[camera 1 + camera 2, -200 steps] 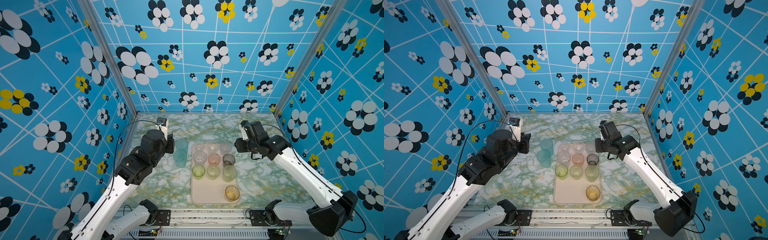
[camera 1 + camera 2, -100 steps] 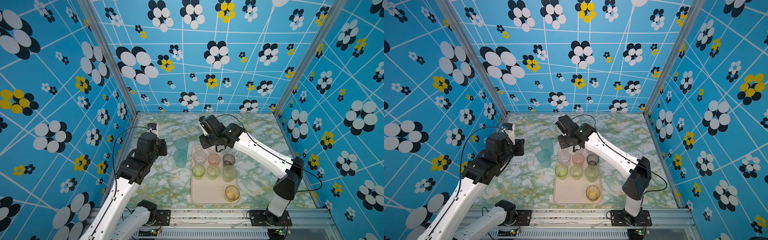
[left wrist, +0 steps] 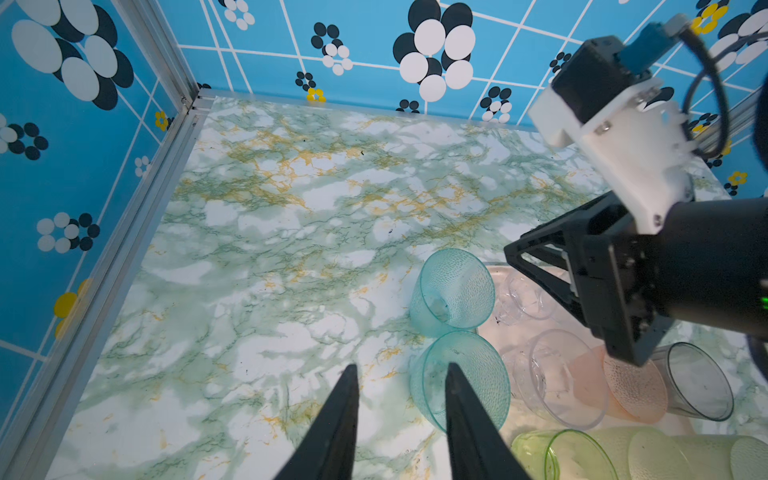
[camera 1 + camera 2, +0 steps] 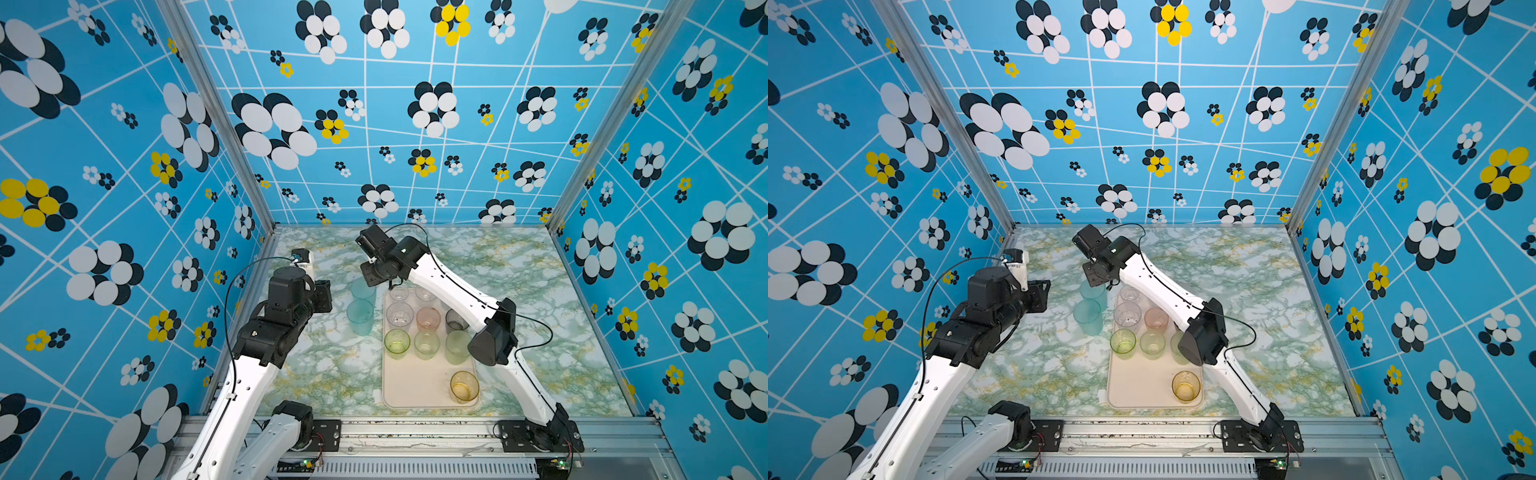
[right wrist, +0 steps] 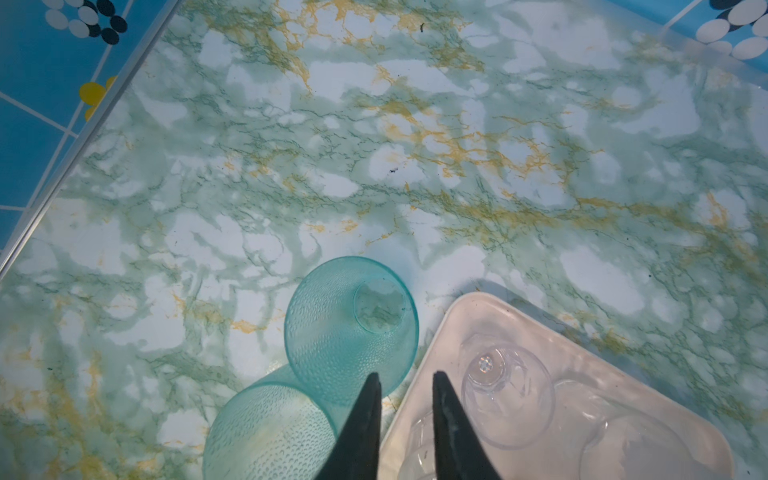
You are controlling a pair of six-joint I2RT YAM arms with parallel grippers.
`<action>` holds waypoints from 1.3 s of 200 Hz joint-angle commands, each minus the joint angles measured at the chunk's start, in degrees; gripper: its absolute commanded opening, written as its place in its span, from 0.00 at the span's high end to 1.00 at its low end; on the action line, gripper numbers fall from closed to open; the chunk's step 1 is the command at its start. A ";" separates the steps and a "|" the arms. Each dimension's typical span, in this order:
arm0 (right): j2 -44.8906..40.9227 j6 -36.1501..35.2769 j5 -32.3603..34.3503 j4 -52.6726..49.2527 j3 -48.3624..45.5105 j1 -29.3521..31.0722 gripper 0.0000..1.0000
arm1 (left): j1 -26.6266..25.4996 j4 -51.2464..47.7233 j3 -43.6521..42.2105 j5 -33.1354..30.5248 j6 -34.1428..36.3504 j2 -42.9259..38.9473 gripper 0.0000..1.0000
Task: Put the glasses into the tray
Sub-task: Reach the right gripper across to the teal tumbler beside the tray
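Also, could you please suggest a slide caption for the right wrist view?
Right gripper, jaws parted, poised at a teal tumbler on the marble table beside the tray corner.

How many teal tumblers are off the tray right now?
2, both on the marble table left of the tray: far teal tumbler under the right gripper, near teal tumbler in front of it. None seems hidden.

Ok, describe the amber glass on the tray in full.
The amber glass is a small translucent tumbler, plastic by its look, round-mouthed, its base a deeper yellow. It stands upright, mouth up, seemingly empty, alone near the tray's near right corner, close to the rim. Only the tray touches it; the other glasses stand farther back.
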 commanded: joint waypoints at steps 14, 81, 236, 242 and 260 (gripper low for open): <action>3.68 -0.29 1.34 -4.57 4.70 0.09 0.76 | 1.15 0.82 -0.90 1.87 1.05 -2.10 0.62; 5.16 0.16 1.43 -4.19 4.52 0.01 0.80 | 1.56 0.09 -1.76 2.13 1.41 -3.68 0.61; 7.05 0.88 -0.49 -2.34 4.53 -0.41 0.80 | 1.72 0.34 -2.85 2.44 2.03 -5.16 0.58; 7.16 0.88 -0.50 -2.26 4.52 -0.55 0.80 | 1.77 0.34 -2.83 2.42 2.03 -5.14 0.58; 7.29 0.91 -0.68 -1.99 4.57 -0.71 0.80 | 1.86 0.34 -2.90 2.31 2.18 -5.16 0.58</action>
